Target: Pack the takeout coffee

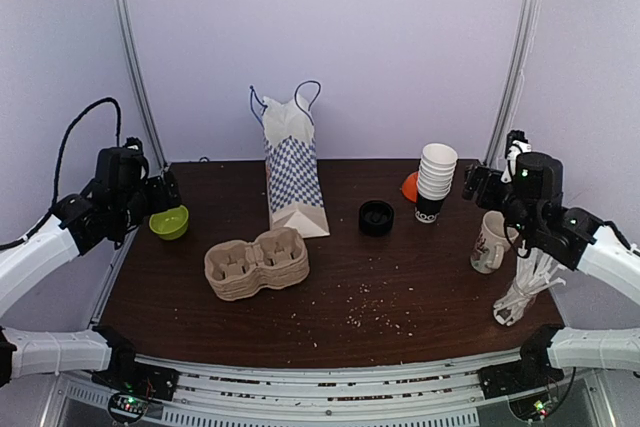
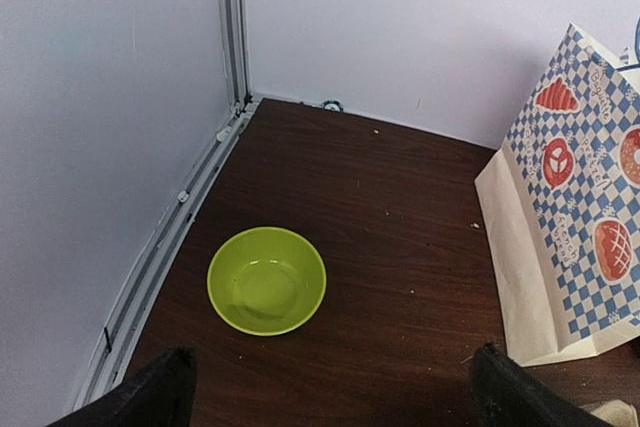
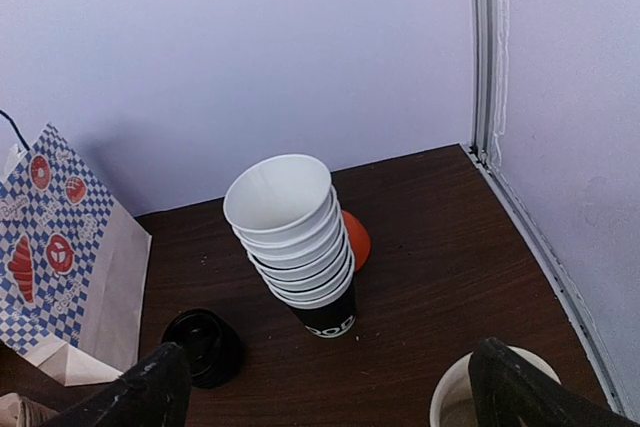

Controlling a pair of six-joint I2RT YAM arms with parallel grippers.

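Observation:
No single lidded cup of takeout coffee shows in any view. My left gripper (image 1: 165, 193) (image 2: 335, 397) hangs open at the table's far left, above a green bowl (image 1: 169, 222) (image 2: 266, 280), holding nothing. My right gripper (image 1: 476, 183) (image 3: 335, 392) is open too, at the far right. It looks down on a leaning stack of lidless paper cups (image 1: 435, 182) (image 3: 295, 237) and holds nothing. A black round lid (image 1: 376, 217) (image 3: 203, 345) lies left of that stack. A checked paper bag (image 1: 293, 182) (image 2: 570, 197) stands open at the back centre.
A pulp cup carrier (image 1: 256, 263) lies in front of the bag. A white handled mug (image 1: 490, 242) (image 3: 480, 402) stands under my right gripper. An orange object (image 1: 410, 185) (image 3: 355, 239) sits behind the cup stack. A wrapped white bundle (image 1: 525, 292) lies at the right edge. Crumbs dot the table's middle.

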